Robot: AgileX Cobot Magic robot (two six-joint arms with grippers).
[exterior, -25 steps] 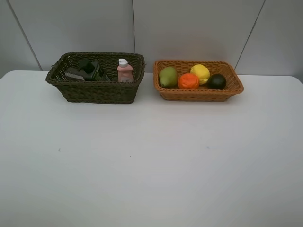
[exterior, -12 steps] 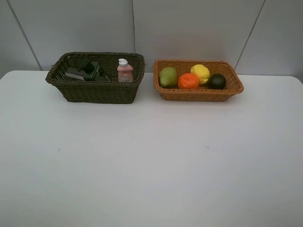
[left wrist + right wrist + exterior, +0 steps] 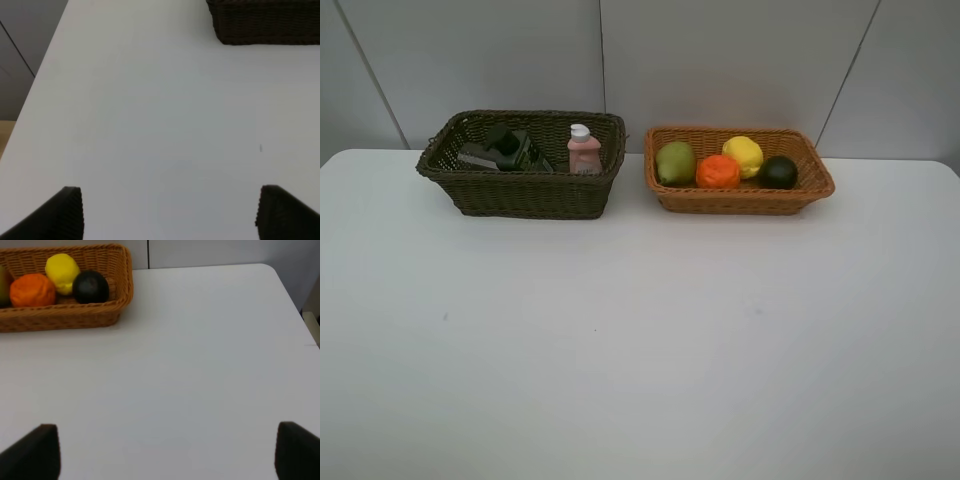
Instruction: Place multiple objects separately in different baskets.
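Observation:
The dark brown-green basket (image 3: 470,190) stands at the back left and holds a dark green pump bottle (image 3: 510,148) and a small pink white-capped bottle (image 3: 584,152). To its right, the orange-tan basket (image 3: 740,200) holds a pear (image 3: 675,163), an orange (image 3: 718,172), a lemon (image 3: 744,155) and a dark green round fruit (image 3: 778,172). Neither arm shows in the exterior high view. In the left wrist view my left gripper (image 3: 170,212) is open over bare table, the dark basket (image 3: 265,25) far ahead. My right gripper (image 3: 167,452) is open too, with the orange-tan basket (image 3: 100,315) ahead.
The white table (image 3: 640,340) ends at a grey panelled wall behind the baskets. Its side edge (image 3: 40,70) shows in the left wrist view and its rounded corner (image 3: 272,270) in the right wrist view.

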